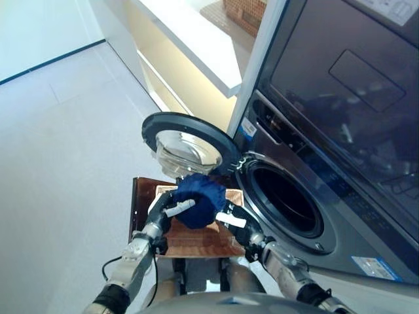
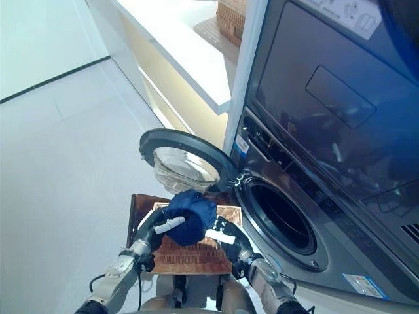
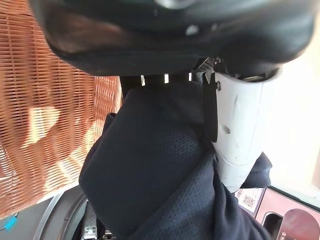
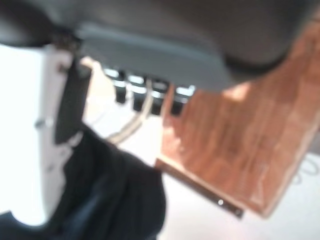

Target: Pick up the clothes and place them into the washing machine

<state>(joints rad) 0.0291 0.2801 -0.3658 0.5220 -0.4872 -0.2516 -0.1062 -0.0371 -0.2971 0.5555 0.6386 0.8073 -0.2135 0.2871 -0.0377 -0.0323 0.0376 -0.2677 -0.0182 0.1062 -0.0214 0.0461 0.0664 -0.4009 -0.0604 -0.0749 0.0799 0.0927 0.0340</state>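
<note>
Clothes [image 1: 198, 198], bunched into one dark blue bundle, are held up by the left hand, the right hand open beside it; the bundle is seen above a brown woven tray [image 1: 203, 241] and just beside the round opening of the washing machine [image 1: 288, 199], not inside it. The left hand [image 1: 165, 212] is pressed on the bundle's left side, its white thumb laid across the cloth; the right hand [image 1: 236, 222] is open at the right side, its white thumb also on the cloth. The round door [image 1: 186, 145] is swung wide open, behind the bundle. A white counter [image 1: 196, 39] with a woven basket [image 1: 243, 13] on it is shown only in the eye views. In the left wrist view, the cloth [image 3: 160, 170] is seen caught under the white thumb [image 3: 235, 135]; the woven tray [image 3: 45, 130] lies past it. In the right wrist view, the dark cloth [image 4: 115, 200] is seen by the white thumb [image 4: 42, 135]; a wooden board [image 4: 240, 150] is shown there, with the fingers spread open, clear of the cloth.
</note>
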